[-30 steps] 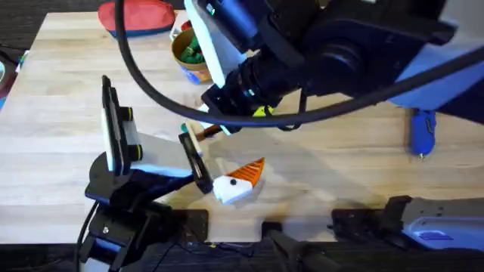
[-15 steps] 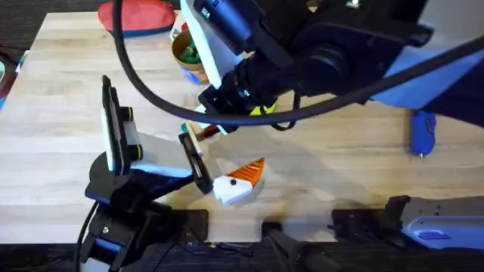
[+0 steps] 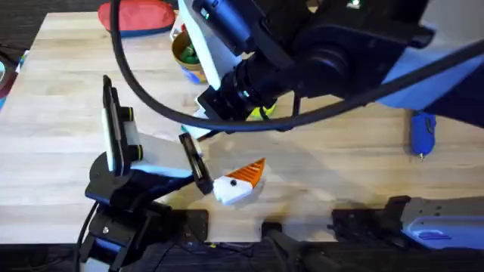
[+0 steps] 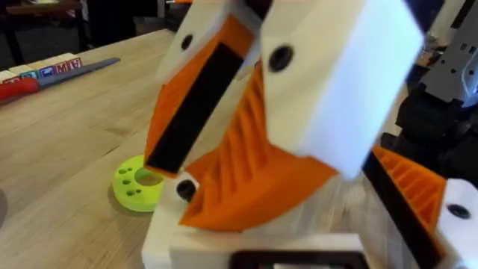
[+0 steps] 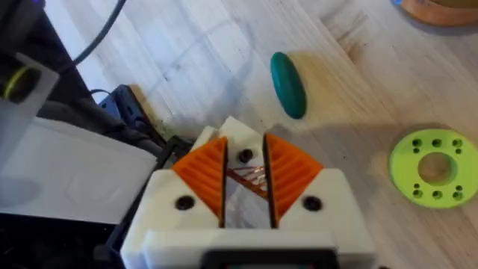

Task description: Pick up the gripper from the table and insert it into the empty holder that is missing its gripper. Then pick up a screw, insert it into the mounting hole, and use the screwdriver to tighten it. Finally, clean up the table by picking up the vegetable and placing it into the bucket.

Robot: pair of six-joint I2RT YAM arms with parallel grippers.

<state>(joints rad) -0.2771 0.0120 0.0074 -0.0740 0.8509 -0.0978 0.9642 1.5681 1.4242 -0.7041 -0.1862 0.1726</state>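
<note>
My right arm [image 3: 302,53] reaches across the table's middle. Its gripper [image 5: 244,146] hovers with its orange pads nearly together on the loose white-and-orange gripper finger. Just beyond it lies the teal vegetable [image 5: 287,84], and off to one side the lime-green disc [image 5: 409,166] with its mounting hole [image 5: 435,166]. The disc [image 4: 134,187] also lies ahead of my left gripper [image 3: 253,168], which rests low near the front edge. Its orange ribbed pads [image 4: 411,187] stand apart with a finger of my right gripper between them. The blue screwdriver [image 3: 422,130] lies at the far right.
The bucket [image 3: 189,51] with colourful pieces stands at the back, beside a red pouch [image 3: 136,15]. A slim red-handled screwdriver [image 4: 22,86] and letter blocks [image 4: 52,67] lie far off. My left arm rises at the left.
My right arm has shifted slightly to the left and now covers the orange tips that showed beneath it. The left arm has not moved.
</note>
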